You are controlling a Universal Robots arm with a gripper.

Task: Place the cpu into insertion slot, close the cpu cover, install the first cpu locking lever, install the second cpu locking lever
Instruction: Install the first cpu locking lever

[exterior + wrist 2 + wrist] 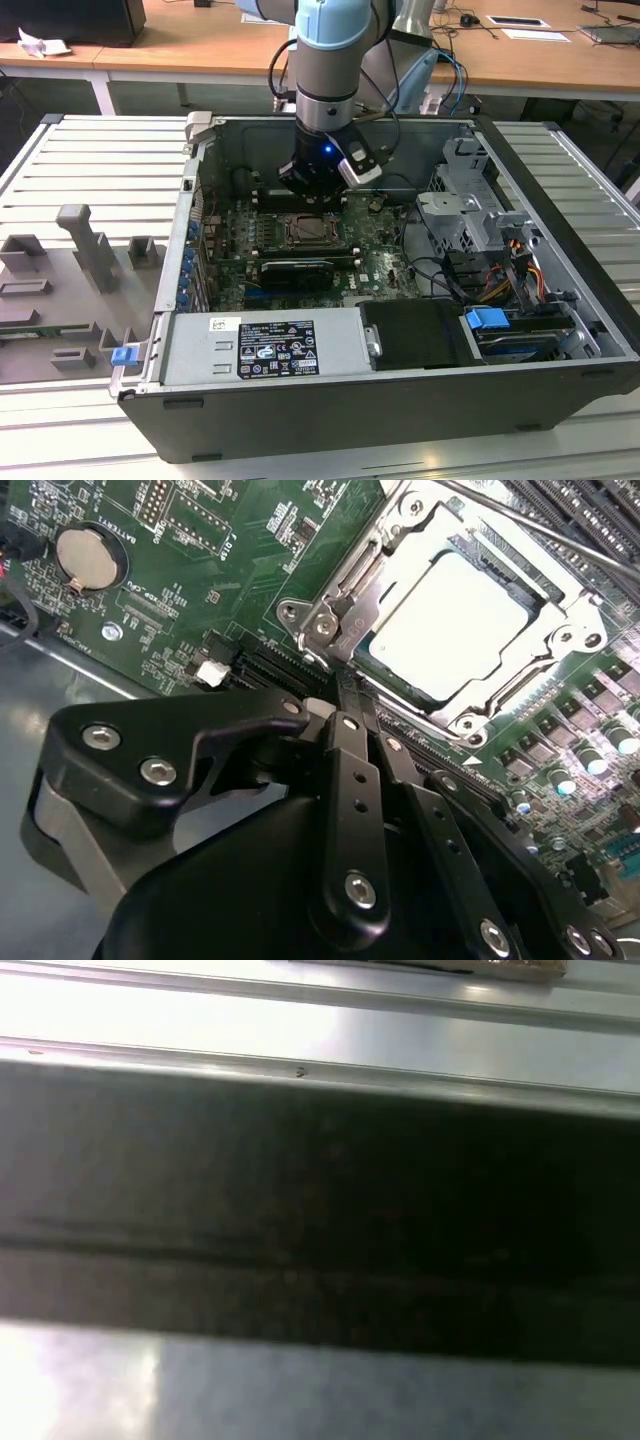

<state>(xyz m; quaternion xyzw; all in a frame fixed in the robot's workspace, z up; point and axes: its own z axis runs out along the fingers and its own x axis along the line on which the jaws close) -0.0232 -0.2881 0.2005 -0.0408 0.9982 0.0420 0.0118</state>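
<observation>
**CPU seated and cover down; levers are the step in hand**

An open computer case (400, 300) lies on a ribbed metal desk (90, 160), with wooden desks behind it. In the exterior view the arm reaches down into the case, its end effector (318, 185) hanging just above the green motherboard (380, 262), close to the insertion slot (310, 230).

In the second wrist view the cpu (450, 625) lies flat in the insertion slot, pale silver face up, and the cpu cover (385, 585) is folded down around it as a silvery frame. The end effector (355, 715) has its black fingers (345, 780) drawn together with nothing between them, tips just beside the cover's corner. A thin metal rod, probably a locking lever (560, 540), runs along the far side of the socket.

The first wrist view shows a dark band across pale metal.

By my judgement, placing and covering are done; the levers call for a fine push at a thin wire.
</observation>
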